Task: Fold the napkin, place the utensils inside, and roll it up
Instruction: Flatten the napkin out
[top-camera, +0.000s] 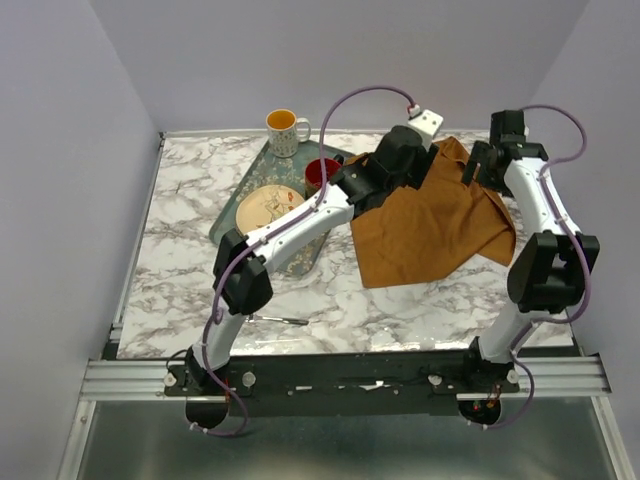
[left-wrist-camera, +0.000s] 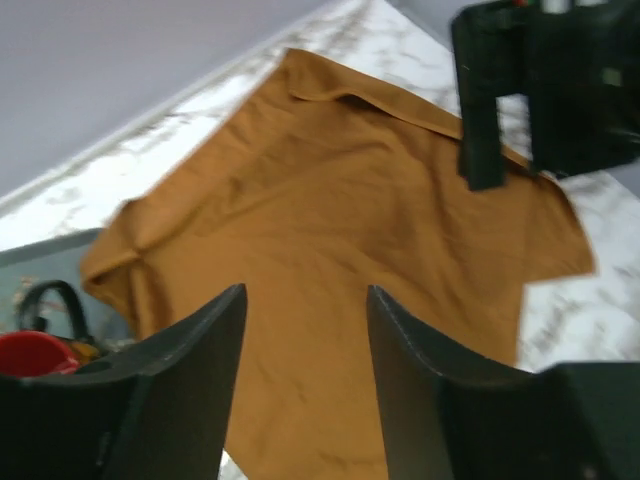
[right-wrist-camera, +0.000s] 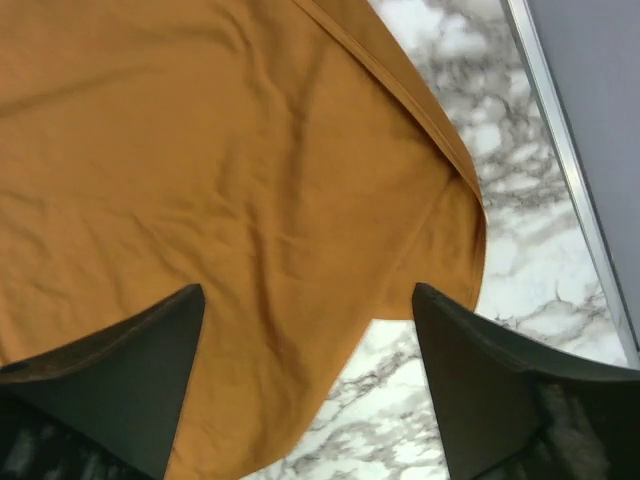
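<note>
The rust-brown napkin (top-camera: 425, 228) lies loosely on the right half of the marble table, with one edge turned over on its right side. My left gripper (top-camera: 408, 160) hovers over its far part, open and empty (left-wrist-camera: 305, 295), cloth (left-wrist-camera: 320, 210) showing between the fingers. My right gripper (top-camera: 480, 165) hangs over the far right corner, jaws wide and empty (right-wrist-camera: 308, 290), above the napkin's edge (right-wrist-camera: 250, 200). One slim silvery utensil (top-camera: 280, 319) lies on the table near the front, left of the napkin.
A dark green patterned tray (top-camera: 300, 262) at the back left holds a plate (top-camera: 268, 207) and a red cup (top-camera: 322, 175). A white and yellow mug (top-camera: 285, 130) stands behind them. The table's metal rim (right-wrist-camera: 570, 170) runs close to the napkin's right edge.
</note>
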